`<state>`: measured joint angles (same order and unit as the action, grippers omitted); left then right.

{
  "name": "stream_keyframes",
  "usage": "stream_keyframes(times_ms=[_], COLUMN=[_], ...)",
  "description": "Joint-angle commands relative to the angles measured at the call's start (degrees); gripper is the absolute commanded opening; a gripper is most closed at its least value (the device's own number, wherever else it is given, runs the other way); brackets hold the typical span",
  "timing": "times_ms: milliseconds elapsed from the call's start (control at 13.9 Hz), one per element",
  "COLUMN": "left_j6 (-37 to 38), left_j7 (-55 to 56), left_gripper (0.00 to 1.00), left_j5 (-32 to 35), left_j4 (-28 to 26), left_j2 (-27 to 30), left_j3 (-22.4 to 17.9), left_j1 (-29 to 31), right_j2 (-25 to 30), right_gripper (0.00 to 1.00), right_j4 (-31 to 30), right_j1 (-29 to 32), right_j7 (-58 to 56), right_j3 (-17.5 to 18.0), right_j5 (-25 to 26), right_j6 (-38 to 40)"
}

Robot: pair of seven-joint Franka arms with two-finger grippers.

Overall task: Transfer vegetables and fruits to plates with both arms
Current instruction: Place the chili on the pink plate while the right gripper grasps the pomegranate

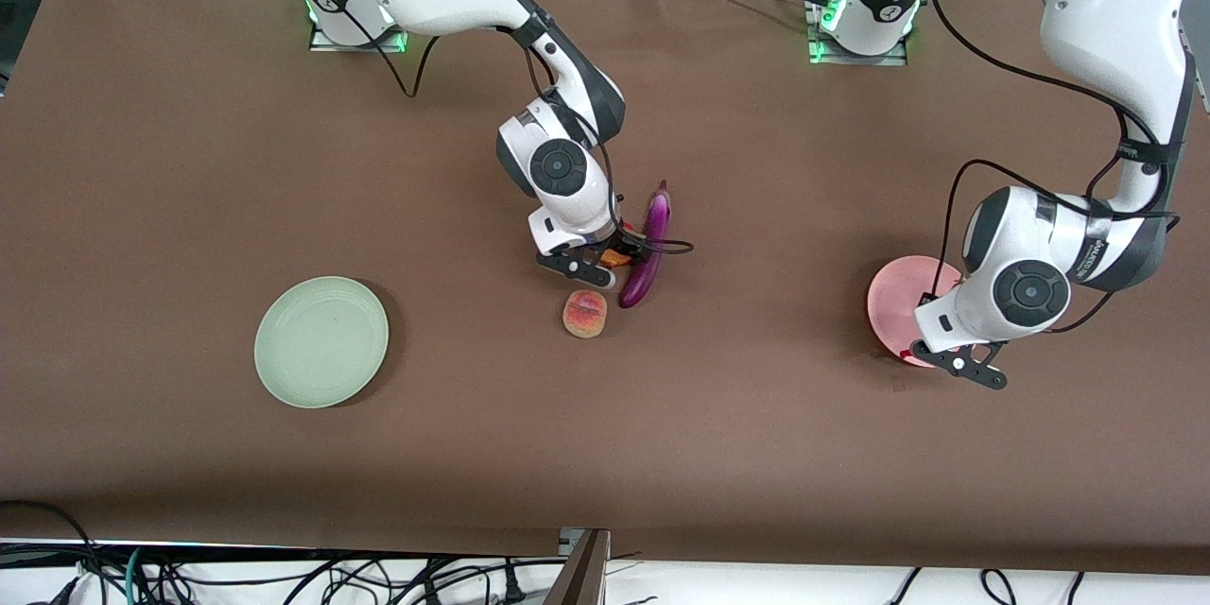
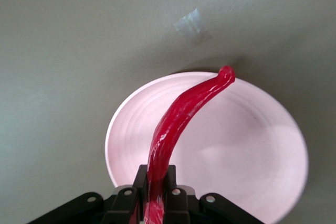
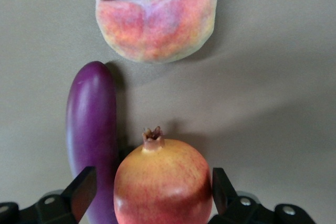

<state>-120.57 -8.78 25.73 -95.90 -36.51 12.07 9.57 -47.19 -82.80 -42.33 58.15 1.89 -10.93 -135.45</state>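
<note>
Left wrist view: fingers [image 2: 156, 195] grip glossy curved red chili [image 2: 181, 121]; right fingers [image 3: 149, 192] spread around red-yellow fruit [image 3: 163, 184]

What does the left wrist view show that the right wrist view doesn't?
Only the left wrist view: the left claw shut on the red chili pepper, hanging over the pink plate.

Only the right wrist view: the right claw open, its fingers either side of the round red-yellow fruit, with the purple eggplant beside that fruit and the peach close by.

Both share: the brown table surface and nothing else; no item appears in both.
</note>
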Motion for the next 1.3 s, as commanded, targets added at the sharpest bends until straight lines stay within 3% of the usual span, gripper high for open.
stream_keyframes(times_ms=[0,72,144,216,433,649,1010,1226], left_j6=[-3.09,-3.18,-3.18,-3.09,-1.87,5.4,7.54,7.19], left_j7=[-0.98,-0.98,-0.89,-0.89,-0.28,0.07,13.14,24.82], left_gripper=[0.0,0.11,0.89,1.0,1.0,1.0,1.0,1.0], left_j5=[1.34,1.42,1.25,1.16,1.07,-3.64,-7.45,-7.63], left_j4=[-2.36,-2.36,-2.27,-2.1,-1.66,-1.39,-1.3,-0.96], left_j2=[0.22,0.13,0.13,0.13,1.44,4.95,5.32,3.39], left_j3=[0.94,0.94,0.94,0.94,1.9,7.51,19.72,20.54], left_j1=[1.41,1.5,1.5,1.5,1.24,1.24,-0.51,-9.1], right_j2=[-0.62,-0.27,0.34,1.82,7.88,12.2,12.65,10.12], right_gripper=[0.38,0.38,0.38,0.38,0.38,0.38,0.38,0.38], right_j4=[0.97,1.15,1.24,1.15,1.5,1.5,0.89,0.88], right_j1=[-0.65,-0.56,-0.3,0.05,5.31,11.38,17.89,25.08], right_j7=[-0.05,-0.23,-0.66,-1.02,-7.31,-16.9,-38.94,-49.07], right_j3=[-0.66,-0.75,-1.01,-1.19,-1.54,-2.06,-12.77,-13.49], right_j5=[0.12,0.91,1.44,1.44,0.65,1.17,1.44,1.53], right_j6=[-0.34,-0.16,0.36,1.67,13.25,24.42,31.65,31.22])
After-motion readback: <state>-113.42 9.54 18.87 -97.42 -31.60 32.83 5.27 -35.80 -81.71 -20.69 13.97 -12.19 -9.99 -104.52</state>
